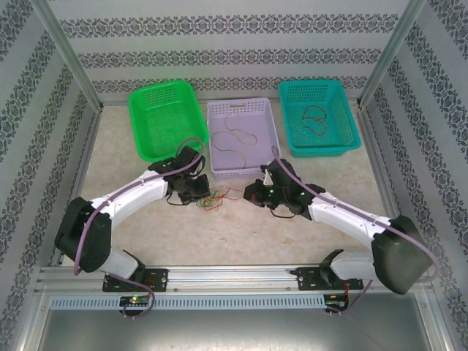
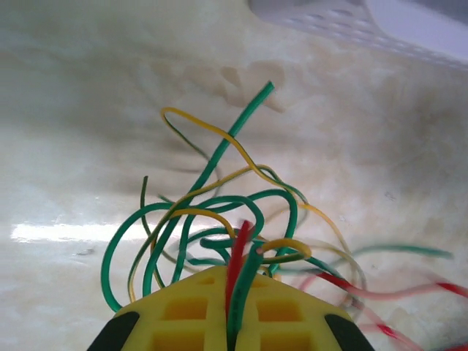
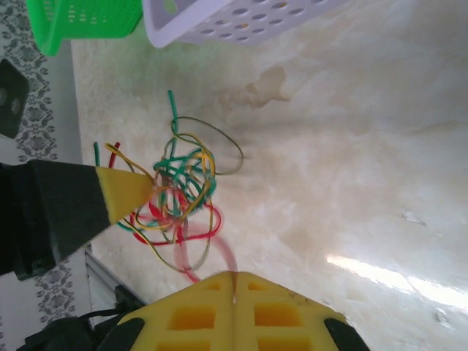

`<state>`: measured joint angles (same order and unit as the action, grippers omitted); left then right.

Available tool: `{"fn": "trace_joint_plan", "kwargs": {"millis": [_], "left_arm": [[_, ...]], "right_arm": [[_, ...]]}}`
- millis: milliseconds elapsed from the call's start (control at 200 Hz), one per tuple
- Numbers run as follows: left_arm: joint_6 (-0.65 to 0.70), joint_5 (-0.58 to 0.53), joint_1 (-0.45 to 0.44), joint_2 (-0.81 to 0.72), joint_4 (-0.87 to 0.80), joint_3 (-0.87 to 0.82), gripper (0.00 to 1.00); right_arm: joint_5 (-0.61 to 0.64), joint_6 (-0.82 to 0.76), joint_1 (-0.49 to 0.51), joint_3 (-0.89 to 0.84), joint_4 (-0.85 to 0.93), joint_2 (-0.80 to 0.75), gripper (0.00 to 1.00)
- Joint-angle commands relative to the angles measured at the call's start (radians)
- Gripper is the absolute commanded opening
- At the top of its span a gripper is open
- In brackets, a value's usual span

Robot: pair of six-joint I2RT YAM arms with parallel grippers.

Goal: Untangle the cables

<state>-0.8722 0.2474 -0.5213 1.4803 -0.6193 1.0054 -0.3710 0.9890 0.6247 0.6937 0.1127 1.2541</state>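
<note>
Tangle of cables [image 1: 212, 199] is seen on tabletop [image 1: 241, 234] at centre of top view, just below lilac basket [image 1: 241, 104], between both tools. Left tool [image 2: 235, 285] is clamped on red and green strands. Right tool [image 3: 234, 281] is closed tight; blurred red strand runs up to its tip, grip on it cannot be told.

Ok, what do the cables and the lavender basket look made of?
The cables look like thin wire in smooth plastic insulation: glossy red, green and yellow jackets holding springy loops; no core shows. The lavender basket is probably moulded plastic, slightly shiny, with regular holes in its walls.
</note>
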Motion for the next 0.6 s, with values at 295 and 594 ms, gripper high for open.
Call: {"fn": "trace_joint_plan", "kwargs": {"millis": [295, 594], "left_arm": [[0.006, -0.078, 0.029, 0.025, -0.131, -0.014, 0.15], [0.084, -0.031, 0.017, 0.013, -0.131, -0.008, 0.0]], "right_arm": [[0.041, -0.011, -0.02, -0.022, 0.031, 0.024, 0.0], [-0.071, 0.049, 0.099, 0.081, -0.18, 0.243, 0.54]]}}
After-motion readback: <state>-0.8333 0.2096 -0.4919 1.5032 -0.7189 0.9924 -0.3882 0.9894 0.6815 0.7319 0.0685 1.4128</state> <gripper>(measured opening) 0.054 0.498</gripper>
